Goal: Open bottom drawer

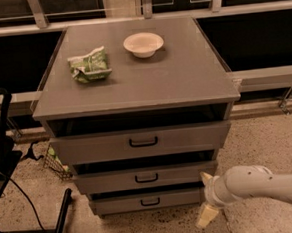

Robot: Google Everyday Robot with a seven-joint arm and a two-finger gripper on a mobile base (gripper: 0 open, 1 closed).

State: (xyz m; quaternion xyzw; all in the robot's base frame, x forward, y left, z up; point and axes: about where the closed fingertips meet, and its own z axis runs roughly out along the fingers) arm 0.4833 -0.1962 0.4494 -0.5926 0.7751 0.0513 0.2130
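The grey cabinet (pixel 183 81) has three drawers stacked in front. The bottom drawer (pixel 122 204) is the lowest and narrowest, with a small black loop handle (pixel 150 202); it looks shut or nearly so. Above it are the middle drawer (pixel 105 182) and the widest top drawer (pixel 98 147). My gripper (pixel 206 196) is low at the right, just beside the bottom drawer's right end, on the white arm (pixel 261 183) that comes in from the right. Its two pale fingers (pixel 206 216) are spread apart and hold nothing.
A white bowl (pixel 143 43) and a crumpled green bag (pixel 89 65) lie on the cabinet top. A black stand (pixel 3 148) with a cable and a wire basket (pixel 55 164) stand left of the cabinet. Speckled floor (pixel 268 145) lies to the right.
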